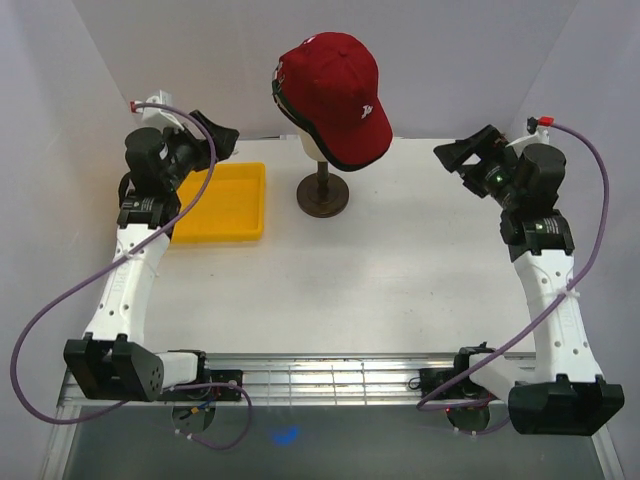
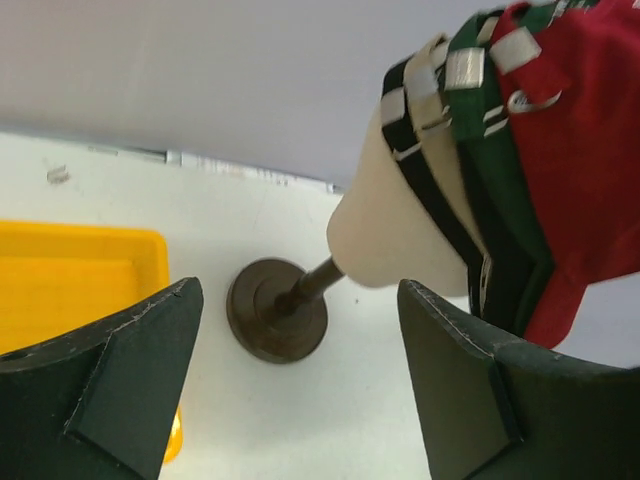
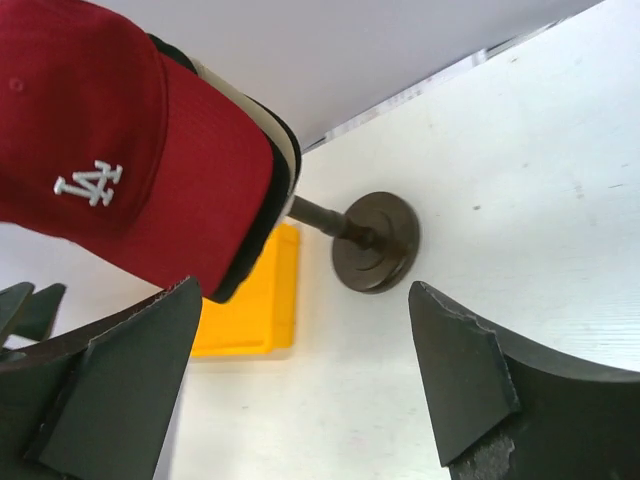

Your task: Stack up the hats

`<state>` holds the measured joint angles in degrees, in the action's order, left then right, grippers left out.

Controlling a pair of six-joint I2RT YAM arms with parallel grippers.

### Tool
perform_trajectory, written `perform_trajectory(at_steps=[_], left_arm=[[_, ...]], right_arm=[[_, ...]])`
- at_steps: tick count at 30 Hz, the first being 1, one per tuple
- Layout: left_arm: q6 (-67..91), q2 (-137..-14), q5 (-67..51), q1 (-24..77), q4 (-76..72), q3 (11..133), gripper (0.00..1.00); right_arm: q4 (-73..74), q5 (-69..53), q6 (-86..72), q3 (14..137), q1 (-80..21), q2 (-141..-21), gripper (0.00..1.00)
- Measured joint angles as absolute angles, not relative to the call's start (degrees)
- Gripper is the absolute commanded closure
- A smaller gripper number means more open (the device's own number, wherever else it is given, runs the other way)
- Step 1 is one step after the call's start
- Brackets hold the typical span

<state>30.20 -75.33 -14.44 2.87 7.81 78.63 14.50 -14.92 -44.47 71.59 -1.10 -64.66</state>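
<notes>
Hats [image 1: 335,95]: all nested in one stack on the mannequin head [image 2: 385,230], which sits atop the stand [image 1: 323,195]. Red cap [image 3: 130,150] is outermost, with white stitched letters on its front and its brim angled down over the stand.

Left wrist view shows the layered back edges under the red: dark green cap [image 2: 465,70], tan cap [image 2: 432,95], black cap [image 2: 398,105] against the head. How many black caps there are cannot be told.

Left arm [image 1: 130,270]: jaws apart, holding nothing, off the worktop [image 1: 400,290], left of the stand.

Right arm [image 1: 555,300]: jaws apart, holding nothing, right of the stand.

Neither arm touches the stack.

Yellow tray [image 1: 222,203]: on the worktop, left of the stand
</notes>
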Motion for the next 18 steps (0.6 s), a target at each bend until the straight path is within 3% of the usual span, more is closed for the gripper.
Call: perform_trajectory(at_steps=[8,18], left_arm=[[29.17,-61.91,-14.13,4.54,14.92,66.57,0.11],[26.15,-60.10,-13.28,7.01,19.53,62.48,0.11]], right_arm=[[19.22,-7.16,-34.04,62.70,-1.13,-52.23,0.11],[22.33,-4.51,-29.06,60.47,-1.15,-51.96,0.11]])
